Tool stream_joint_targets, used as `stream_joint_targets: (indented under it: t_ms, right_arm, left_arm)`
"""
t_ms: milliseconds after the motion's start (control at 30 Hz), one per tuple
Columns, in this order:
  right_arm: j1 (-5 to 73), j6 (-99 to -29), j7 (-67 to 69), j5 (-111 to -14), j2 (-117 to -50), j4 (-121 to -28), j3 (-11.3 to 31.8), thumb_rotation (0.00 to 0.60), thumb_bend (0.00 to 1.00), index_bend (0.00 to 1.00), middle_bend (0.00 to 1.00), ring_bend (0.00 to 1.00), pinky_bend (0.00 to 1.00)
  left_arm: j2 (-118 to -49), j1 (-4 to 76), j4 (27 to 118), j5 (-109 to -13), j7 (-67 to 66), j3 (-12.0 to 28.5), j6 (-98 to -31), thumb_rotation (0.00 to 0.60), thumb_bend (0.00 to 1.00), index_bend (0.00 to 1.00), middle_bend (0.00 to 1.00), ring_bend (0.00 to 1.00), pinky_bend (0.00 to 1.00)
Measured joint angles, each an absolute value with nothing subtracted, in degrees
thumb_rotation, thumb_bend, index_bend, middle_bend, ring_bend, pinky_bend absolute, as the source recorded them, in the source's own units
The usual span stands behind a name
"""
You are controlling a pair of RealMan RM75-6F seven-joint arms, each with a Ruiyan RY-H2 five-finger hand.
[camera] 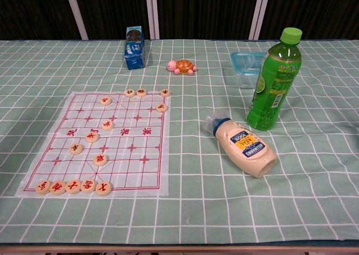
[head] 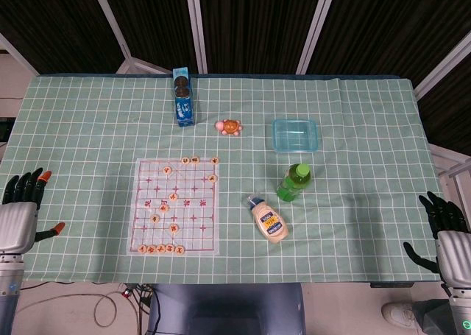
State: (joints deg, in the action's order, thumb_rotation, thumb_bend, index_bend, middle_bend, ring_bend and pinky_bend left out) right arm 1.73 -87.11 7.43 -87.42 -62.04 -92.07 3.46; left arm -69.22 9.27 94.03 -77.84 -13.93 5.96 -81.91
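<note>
Head view showed the left hand [head: 20,202] and right hand [head: 445,228] empty, fingers spread, both well apart from the chess board [head: 176,206]; probably no reach had begun, so a reach was needed next.

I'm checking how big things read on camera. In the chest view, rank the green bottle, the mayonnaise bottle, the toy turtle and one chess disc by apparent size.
1. Upright green plastic drink bottle
2. Cream mayonnaise squeeze bottle lying down
3. Pink-and-orange toy turtle, though it sits farther back
4. Round wooden chess disc, smallest
</note>
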Motion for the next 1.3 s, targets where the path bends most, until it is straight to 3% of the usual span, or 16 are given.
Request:
stream_joint_targets:
  t_ms: [1033, 1200, 1300]
  right_arm:
    - [2.07, -84.03, 6.95, -84.54, -60.90, -94.62, 3.24, 0.600, 0.31, 0.00, 0.00, 0.00, 0.00]
    - [2.09, -83.79, 7.01, -84.23, -60.81, -94.89, 3.26, 0.600, 0.31, 0.00, 0.00, 0.00, 0.00]
    - [2.09, -83.72, 7.09, -83.91, -60.81, -95.01, 3.38, 0.600, 0.31, 0.00, 0.00, 0.00, 0.00]
  left_arm:
    - [-70.12, 10.41, 94.99, -76.45, -17.72, 6.21, -80.74, 0.600, 0.00, 0.00, 0.00, 0.00, 0.00]
    - [-70.14, 11.83, 95.65, -75.89, -20.46, 6.91, -79.61, 0.600, 0.02, 0.00, 0.01, 0.02, 0.16]
    - [-70.33, 13.31, 95.82, -75.27, -22.66, 8.03, -78.86, 0.600, 0.08, 0.00, 0.16, 0.20, 0.37]
